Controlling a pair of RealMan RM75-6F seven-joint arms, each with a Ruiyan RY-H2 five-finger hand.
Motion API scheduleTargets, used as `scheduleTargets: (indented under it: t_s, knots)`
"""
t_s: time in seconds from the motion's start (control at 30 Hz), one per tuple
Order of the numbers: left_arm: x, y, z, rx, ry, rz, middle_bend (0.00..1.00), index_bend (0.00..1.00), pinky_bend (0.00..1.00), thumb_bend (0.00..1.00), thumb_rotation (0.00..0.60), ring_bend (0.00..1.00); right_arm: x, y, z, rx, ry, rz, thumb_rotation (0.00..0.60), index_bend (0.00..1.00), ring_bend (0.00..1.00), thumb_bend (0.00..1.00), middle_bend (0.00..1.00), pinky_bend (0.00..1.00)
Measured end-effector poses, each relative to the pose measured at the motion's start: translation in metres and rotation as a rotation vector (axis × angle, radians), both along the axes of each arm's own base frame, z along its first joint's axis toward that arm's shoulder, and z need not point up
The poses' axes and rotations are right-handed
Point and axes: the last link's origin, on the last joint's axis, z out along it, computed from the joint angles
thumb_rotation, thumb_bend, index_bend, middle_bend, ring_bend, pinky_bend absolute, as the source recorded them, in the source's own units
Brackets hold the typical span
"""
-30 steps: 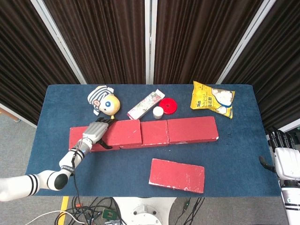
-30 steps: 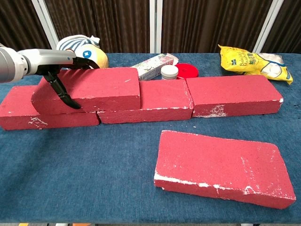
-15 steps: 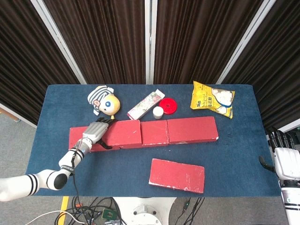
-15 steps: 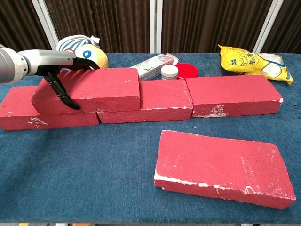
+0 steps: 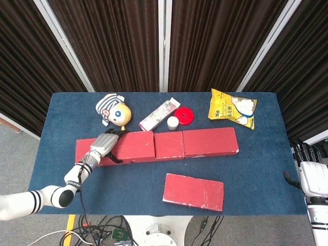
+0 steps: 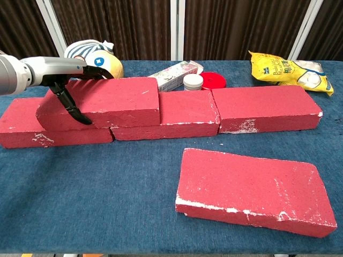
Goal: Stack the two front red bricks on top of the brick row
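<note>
Three red bricks form a row [image 5: 205, 142] [image 6: 265, 107] across the blue table. A fourth red brick [image 5: 134, 145] [image 6: 115, 101] lies on top of the row's left part, its left end tilted slightly. My left hand [image 5: 105, 143] [image 6: 68, 85] grips that brick's left end, with fingers over the top and the thumb on the front face. Another red brick [image 5: 193, 191] [image 6: 252, 190] lies flat in front of the row, at the centre right. My right hand [image 5: 312, 174] hangs beyond the table's right edge, fingers apart, holding nothing. The chest view does not show it.
Behind the row are a striped doll toy [image 5: 114, 109], a pink box [image 5: 159, 114], a white jar [image 5: 173, 123], a red lid [image 5: 184, 116] and a yellow snack bag [image 5: 232, 107]. Dark curtains stand behind the table [image 5: 256, 179].
</note>
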Motion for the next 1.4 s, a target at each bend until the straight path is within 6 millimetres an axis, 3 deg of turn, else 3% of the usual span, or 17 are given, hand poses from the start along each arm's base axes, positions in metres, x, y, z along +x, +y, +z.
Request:
scheduleTargets:
  t_s: [0.23, 0.9, 1.1, 1.4]
  knots:
    - [0.0002, -0.0013, -0.0006, -0.01, -0.007, -0.003, 0.0, 0.07, 0.0, 0.09, 0.6, 0.0, -0.0003, -0.0001, -0.0004, 0.004, -0.001, -0.006, 0.6, 0.0, 0.0, 0.22, 0.0, 0.0]
    - [-0.0009, -0.0025, 0.0002, -0.02, -0.033, 0.008, 0.0, 0.06, 0.0, 0.09, 0.6, 0.0, -0.0016, -0.0002, -0.0005, 0.007, -0.004, -0.014, 0.6, 0.0, 0.0, 0.22, 0.0, 0.0]
    - [-0.0015, -0.0022, 0.0, -0.023, -0.034, 0.013, 0.0, 0.04, 0.0, 0.08, 0.6, 0.0, -0.0019, -0.0001, -0.0005, 0.005, -0.017, -0.012, 0.6, 0.0, 0.0, 0.12, 0.0, 0.0]
    - [-0.0001, -0.0017, 0.0013, -0.013, -0.048, 0.01, 0.0, 0.01, 0.0, 0.05, 0.6, 0.0, -0.0025, -0.0003, 0.0003, 0.0, -0.017, -0.008, 0.6, 0.0, 0.0, 0.1, 0.0, 0.0]
